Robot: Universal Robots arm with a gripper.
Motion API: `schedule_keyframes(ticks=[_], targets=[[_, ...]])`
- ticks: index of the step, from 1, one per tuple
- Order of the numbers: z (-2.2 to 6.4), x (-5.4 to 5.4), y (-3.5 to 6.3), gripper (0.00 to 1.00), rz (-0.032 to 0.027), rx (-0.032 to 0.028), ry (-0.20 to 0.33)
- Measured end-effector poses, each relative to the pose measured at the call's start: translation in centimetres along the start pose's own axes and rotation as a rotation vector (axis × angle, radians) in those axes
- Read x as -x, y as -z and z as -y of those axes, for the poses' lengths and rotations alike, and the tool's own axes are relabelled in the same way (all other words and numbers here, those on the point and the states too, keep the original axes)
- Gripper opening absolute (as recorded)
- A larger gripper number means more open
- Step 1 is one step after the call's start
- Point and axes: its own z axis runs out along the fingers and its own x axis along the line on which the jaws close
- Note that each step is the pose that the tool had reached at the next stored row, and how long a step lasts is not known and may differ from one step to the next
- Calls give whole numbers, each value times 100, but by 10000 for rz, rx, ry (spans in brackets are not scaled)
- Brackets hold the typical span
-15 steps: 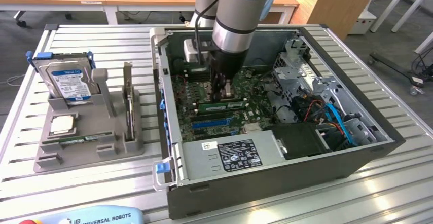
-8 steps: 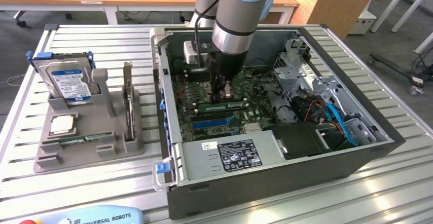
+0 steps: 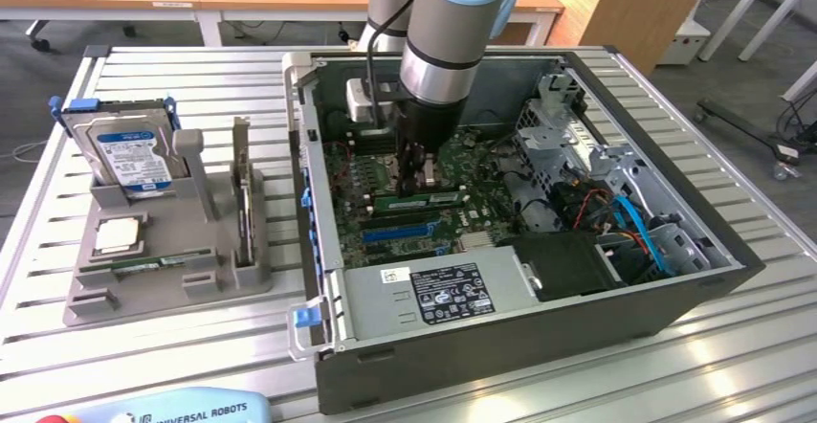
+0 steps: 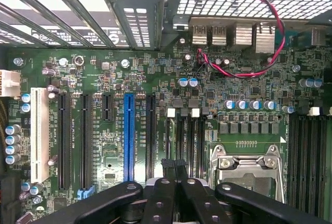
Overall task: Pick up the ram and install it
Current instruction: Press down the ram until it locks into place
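- The gripper (image 4: pixel 175 168) was seen inside the open computer case (image 3: pixel 511 332), fingers pressed together above the motherboard (image 4: pixel 155 84).
- The ram (image 3: pixel 431 196) was seen just beside the gripper, low on the motherboard; it was not pinched.

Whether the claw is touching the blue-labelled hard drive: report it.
Apart. The exterior view shows the claw down inside the computer case, while the hard drive stands in the grey holder outside it.

You see: open grey metal computer case (image 3: pixel 511 332), frame centre | blue-labelled silver hard drive (image 3: pixel 125 155) upright in grey plastic holder (image 3: pixel 166 284), left | square silver processor chip (image 3: pixel 118 235) below it
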Motion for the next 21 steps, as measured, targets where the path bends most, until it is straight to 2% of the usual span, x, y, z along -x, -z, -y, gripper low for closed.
schedule_keyframes(ticks=[21], targets=[[2, -2, -48, 10, -3, 1, 0]])
